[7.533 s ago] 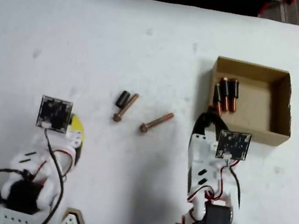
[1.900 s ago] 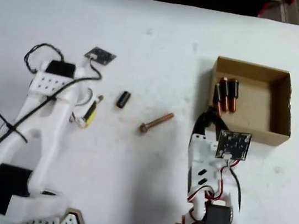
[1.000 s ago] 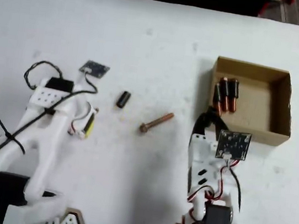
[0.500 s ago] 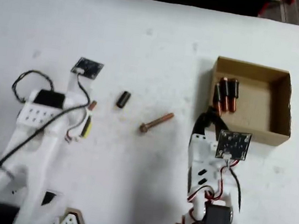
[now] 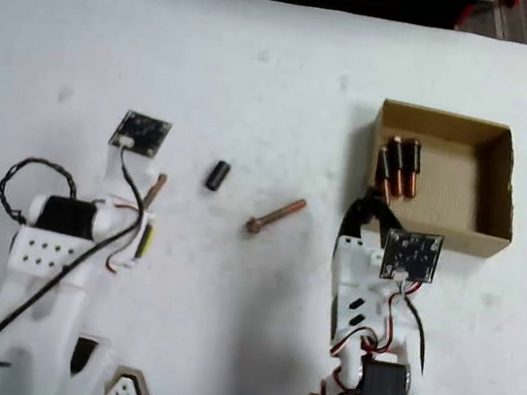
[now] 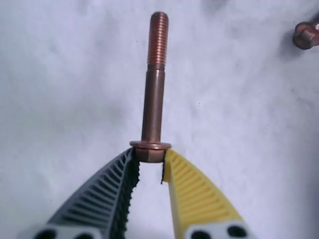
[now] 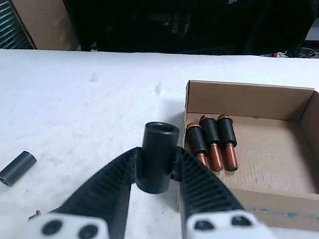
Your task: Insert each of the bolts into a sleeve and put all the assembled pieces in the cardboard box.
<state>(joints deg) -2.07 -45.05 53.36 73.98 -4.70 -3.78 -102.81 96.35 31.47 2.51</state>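
My left gripper (image 6: pixel 149 160) is shut on the head of a copper bolt (image 6: pixel 154 79), which sticks straight out from the fingertips over the white table. From above, this bolt (image 5: pixel 156 188) and left gripper (image 5: pixel 147 215) are at the left, short of the loose black sleeve (image 5: pixel 217 174). A second bolt (image 5: pixel 276 216) lies mid-table. My right gripper (image 7: pixel 157 169) is shut on an upright black sleeve (image 7: pixel 159 157), just by the near left corner of the cardboard box (image 5: pixel 451 118). Three assembled pieces (image 5: pixel 397 167) lie inside the box.
The loose sleeve (image 7: pixel 17 168) and box wall (image 7: pixel 249 99) appear in the right wrist view. The second bolt's head (image 6: pixel 305 35) shows at the left wrist view's edge. The white table has open room at the back and far left.
The left arm picked the bolt up from beside the loose sleeve and has drawn back toward the near left with it. The right arm has stayed still.
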